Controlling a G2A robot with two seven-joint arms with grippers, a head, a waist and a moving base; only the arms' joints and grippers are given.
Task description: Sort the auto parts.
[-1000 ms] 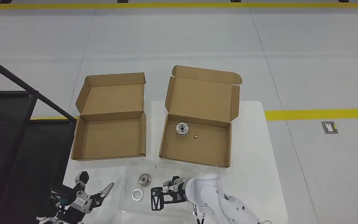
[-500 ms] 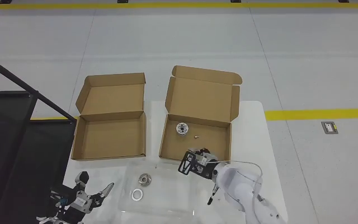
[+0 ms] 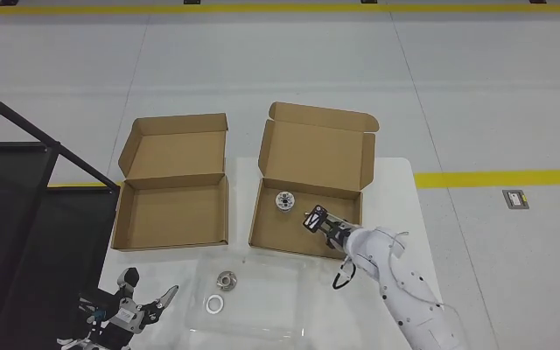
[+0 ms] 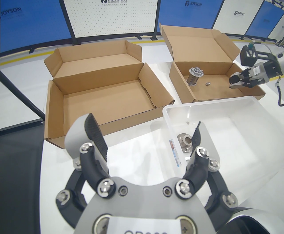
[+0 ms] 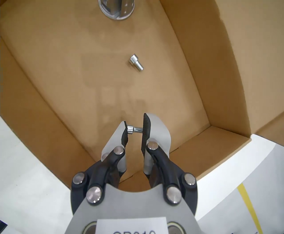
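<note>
I have my right claw (image 5: 135, 129) pinching a small bolt (image 5: 131, 129) above the right-hand box (image 3: 280, 229), mid-frame in the top view, clear of its walls; another bolt (image 5: 136, 62) lies loose there. My left claw (image 3: 150, 287) gapes wide, lower left.

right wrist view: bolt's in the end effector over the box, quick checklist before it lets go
1. Grip: ok. The held bolt sits crosswise between the pads of the right end effector.
2. Over the target: ok. The floor of the right box lies under the fingers.
3. Drop spot free: ok. The loose bolt and the metal cylinder lie farther along the floor.
4. Height above the floor: cannot tell.
5. Other arm clear: ok. The left end effector is open beside the clear bin, apart from the box.
</note>
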